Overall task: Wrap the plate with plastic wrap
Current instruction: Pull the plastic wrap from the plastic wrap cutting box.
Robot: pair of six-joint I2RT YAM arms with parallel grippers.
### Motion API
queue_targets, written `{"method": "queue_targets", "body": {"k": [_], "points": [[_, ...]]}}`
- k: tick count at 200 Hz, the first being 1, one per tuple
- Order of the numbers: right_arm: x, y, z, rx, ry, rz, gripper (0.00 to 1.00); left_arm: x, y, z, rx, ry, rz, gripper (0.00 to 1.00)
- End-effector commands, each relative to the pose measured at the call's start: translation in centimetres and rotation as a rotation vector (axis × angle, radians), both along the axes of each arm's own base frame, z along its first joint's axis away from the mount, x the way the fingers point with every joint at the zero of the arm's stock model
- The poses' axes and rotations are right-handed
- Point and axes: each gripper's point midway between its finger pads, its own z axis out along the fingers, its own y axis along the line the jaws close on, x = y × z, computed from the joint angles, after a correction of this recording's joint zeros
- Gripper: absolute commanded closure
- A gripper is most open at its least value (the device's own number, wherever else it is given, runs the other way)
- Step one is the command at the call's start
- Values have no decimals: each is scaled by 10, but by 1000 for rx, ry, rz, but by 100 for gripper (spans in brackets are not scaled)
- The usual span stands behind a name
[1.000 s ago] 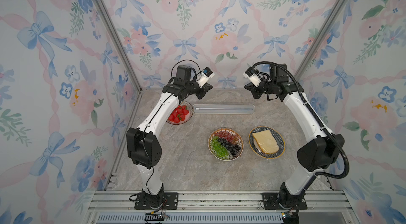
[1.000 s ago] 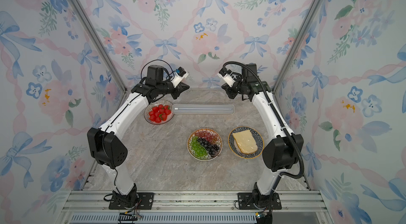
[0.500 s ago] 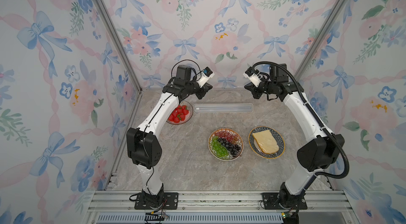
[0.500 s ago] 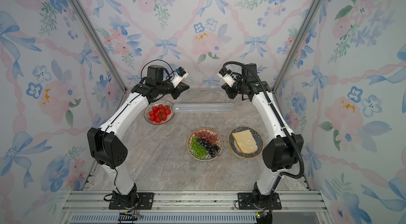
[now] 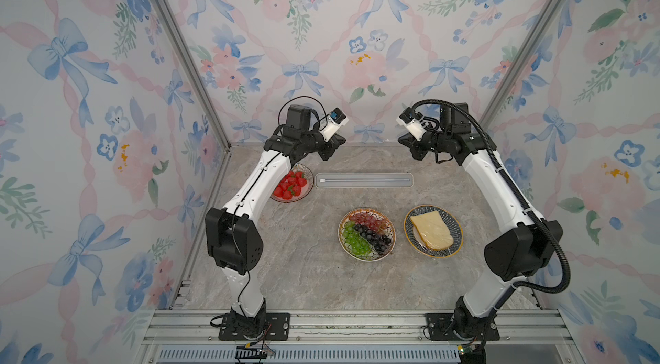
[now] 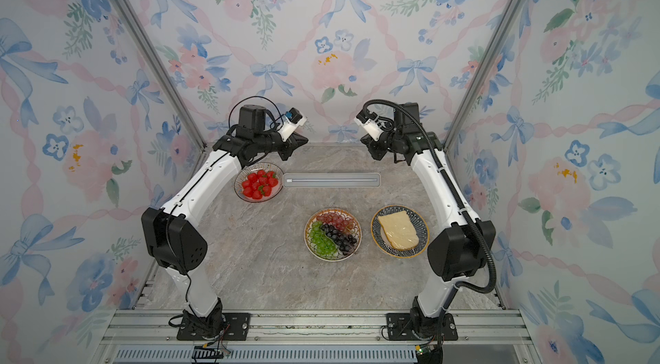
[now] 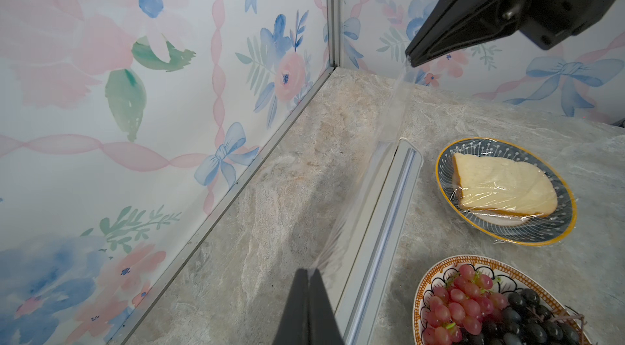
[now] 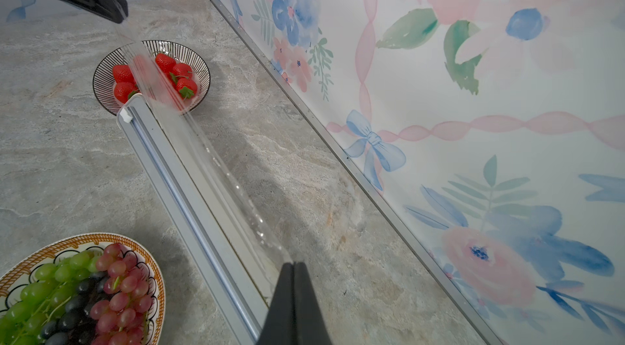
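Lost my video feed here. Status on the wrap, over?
Grippers: left gripper and right gripper both shut on the plastic wrap. Film stretched up from its box between them. Nothing blocking it.

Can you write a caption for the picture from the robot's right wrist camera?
The right gripper and left gripper pinch a sheet of plastic wrap stretched above its long box.

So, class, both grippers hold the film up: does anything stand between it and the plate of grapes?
Nothing visible does. The film, pinched by the left gripper and right gripper, hangs above its flat box; from there to the plate of grapes lies only bare table.
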Motion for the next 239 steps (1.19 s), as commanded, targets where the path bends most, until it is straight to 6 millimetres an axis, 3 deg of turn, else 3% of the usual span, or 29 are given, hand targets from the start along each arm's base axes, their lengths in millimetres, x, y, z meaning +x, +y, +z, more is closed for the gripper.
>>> {"method": "queue_targets", "body": {"k": [1,81,115,119,139,239], "points": [[-6,-5,43,8,-109,-23,100,-5,-1,39,-39,-88,-8,100],[-13,-10,68,1,-180,-53,100,-10,-3,59,-62,-118,-8,100],[-12,-10,69,-3,-185,-58,100,-12,-3,70,-71,-138,-5,100],[-19,-12,81,3,-210,-61,100,-13,-3,71,-72,-140,-5,100],[-23,-13,89,5,-231,-66,100,-14,-3,80,-84,-149,3,100],[-32,-12,113,19,-285,-68,100,-20,-2,112,-115,-202,27,100]]}}
